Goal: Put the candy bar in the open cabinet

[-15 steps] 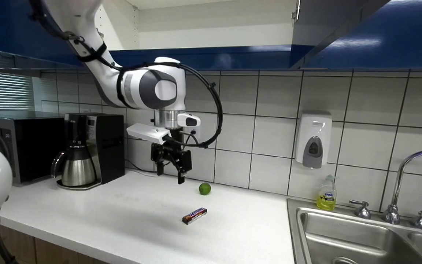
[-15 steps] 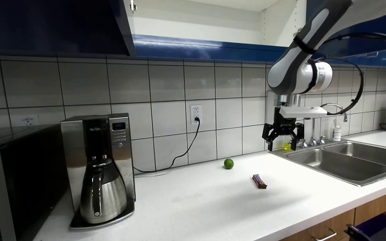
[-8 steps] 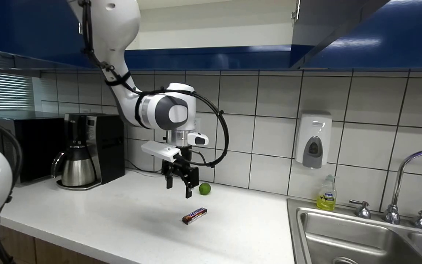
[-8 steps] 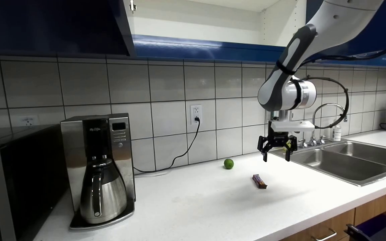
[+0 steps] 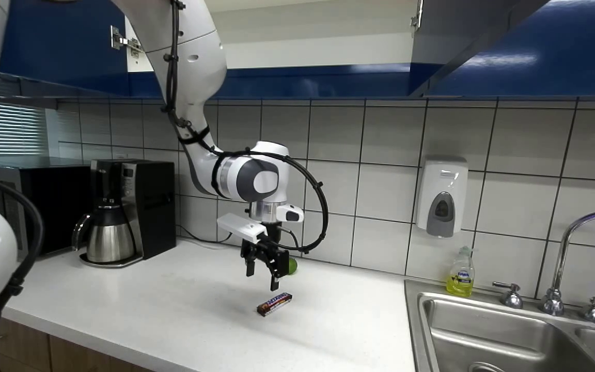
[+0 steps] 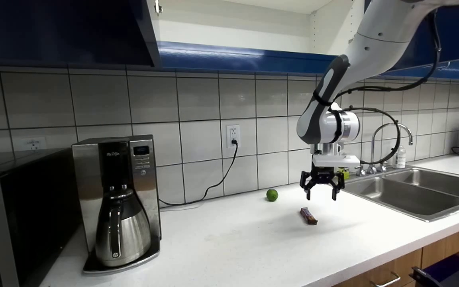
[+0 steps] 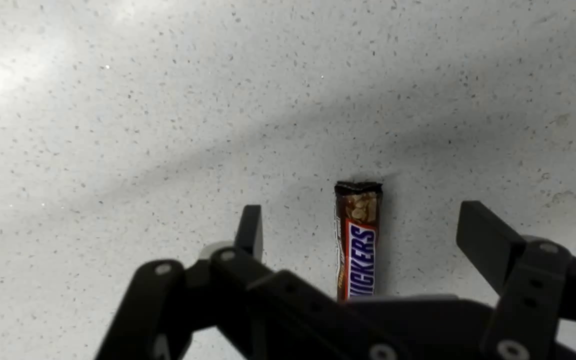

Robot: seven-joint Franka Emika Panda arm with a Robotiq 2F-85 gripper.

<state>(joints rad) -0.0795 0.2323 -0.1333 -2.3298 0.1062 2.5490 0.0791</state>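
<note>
A white robot arm (image 5: pixel 189 67) arches over a white desk (image 6: pixel 229 255), its black pincer (image 6: pixel 321 196) pointing down with jaws spread wide above a candy bar (image 7: pixel 360 245) in a dark reddish-brown wrapper. The bar lies flat on the desk, clear of the pincer; the wrist view frames it between the parted jaws, one end hidden behind the pincer. Overhead, the open cabinet (image 6: pixel 233 26) shows its white interior above a dark blue edge. A green ball (image 6: pixel 272 195) rests near the bar, close to the tiled wall (image 6: pixel 237 99), with a coffee maker (image 6: pixel 148 187) standing well apart at one side and a metal sink (image 5: pixel 419 336) set into the desk at the other.
</note>
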